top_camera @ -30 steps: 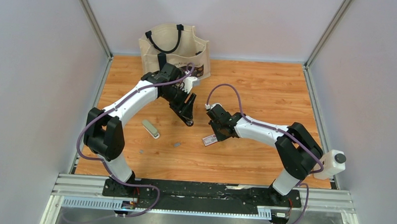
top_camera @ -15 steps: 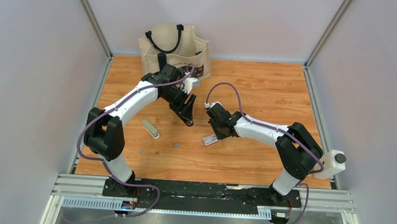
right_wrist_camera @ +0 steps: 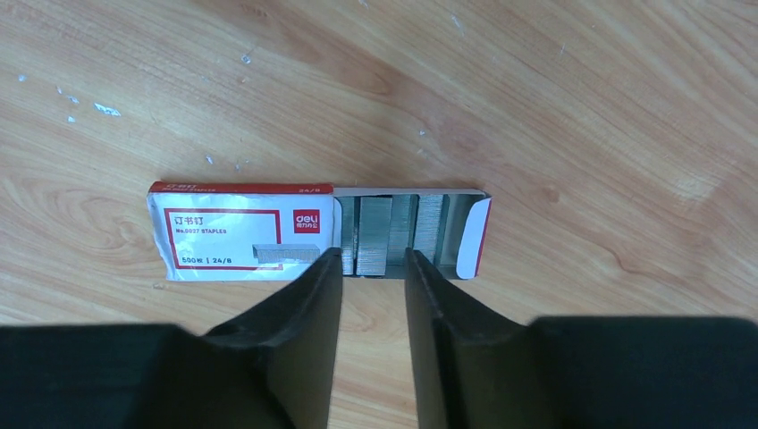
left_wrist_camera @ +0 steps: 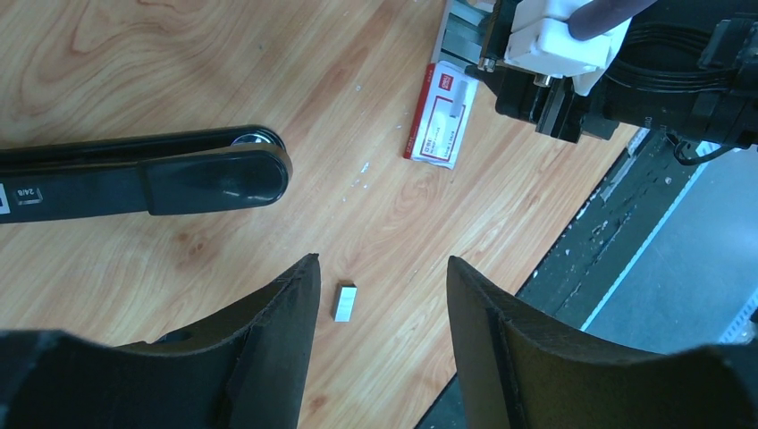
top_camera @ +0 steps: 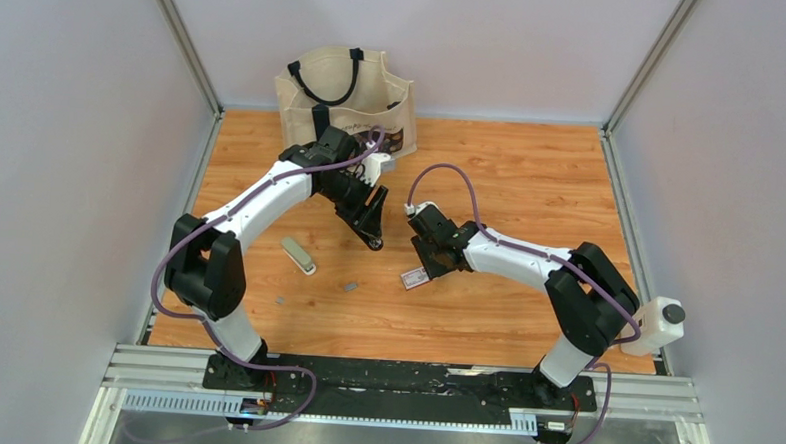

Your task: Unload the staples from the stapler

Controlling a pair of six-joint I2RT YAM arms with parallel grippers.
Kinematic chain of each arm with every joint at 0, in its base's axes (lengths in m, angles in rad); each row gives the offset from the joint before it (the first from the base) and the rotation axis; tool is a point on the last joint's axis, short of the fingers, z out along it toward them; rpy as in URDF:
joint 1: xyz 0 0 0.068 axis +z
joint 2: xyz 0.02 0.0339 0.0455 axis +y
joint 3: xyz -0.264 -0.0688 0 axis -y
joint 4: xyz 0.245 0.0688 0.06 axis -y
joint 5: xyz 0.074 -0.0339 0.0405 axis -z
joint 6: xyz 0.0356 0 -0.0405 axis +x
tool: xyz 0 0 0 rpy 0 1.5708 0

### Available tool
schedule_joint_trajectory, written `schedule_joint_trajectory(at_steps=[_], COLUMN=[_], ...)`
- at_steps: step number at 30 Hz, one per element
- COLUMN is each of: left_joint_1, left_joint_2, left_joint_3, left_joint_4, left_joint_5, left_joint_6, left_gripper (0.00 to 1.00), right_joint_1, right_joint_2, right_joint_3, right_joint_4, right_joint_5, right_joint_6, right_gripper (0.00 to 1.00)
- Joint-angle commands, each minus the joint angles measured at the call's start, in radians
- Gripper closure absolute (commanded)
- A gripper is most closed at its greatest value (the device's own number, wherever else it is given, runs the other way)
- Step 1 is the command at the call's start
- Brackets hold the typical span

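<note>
Top external, from the left: spotted a small grey strip (top_camera: 280, 300) lying alone on the wooden table (top_camera: 531, 178), toward the near edge. Found the stapler (top_camera: 298, 255) just behind and right of it, flat on the wood and set at a slant, with the left arm (top_camera: 270, 192) arching behind it. Saw a canvas tote bag (top_camera: 345, 90) standing at the far edge. Noted a staple strip (top_camera: 349, 286) on the wood right of the stapler, between it and a red-and-white staple box (top_camera: 417, 276). Picked out, in the left wrist view, the left gripper (left_wrist_camera: 380, 264) held above the table with fingers spread wide, gripping nothing, the staple strip framed below in the gap. Also caught a black bar (left_wrist_camera: 206, 179) marked 24/6 to the left in that view. Found, in the right wrist view, the right gripper (right_wrist_camera: 366, 264) over the box's open end, fingers parted narrowly, boxed staples (right_wrist_camera: 374, 223) showing in the gap. Could not tell whether the tips touched the tray.
</note>
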Motion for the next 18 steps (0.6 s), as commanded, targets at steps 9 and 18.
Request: schedule_joint_trajectory(at_steps=[9, 18], left_joint_1=[0.001, 0.003], left_joint_2=[-0.053, -0.053], left_joint_3=[-0.001, 0.002], left_joint_4=[0.012, 0.008], left_joint_5=[0.01, 0.004], left_joint_6=[0.013, 0.018], left_gripper=[0.38, 0.38], right_joint_1=[0.004, -0.054], right_joint_2=[-0.026, -0.116], right_joint_3=[0.018, 0.041], right_joint_4=[0.018, 0.047], right_joint_5=[0.015, 0.0], right_joint_6=[-0.003, 0.042], right_gripper=[0.61, 0.64])
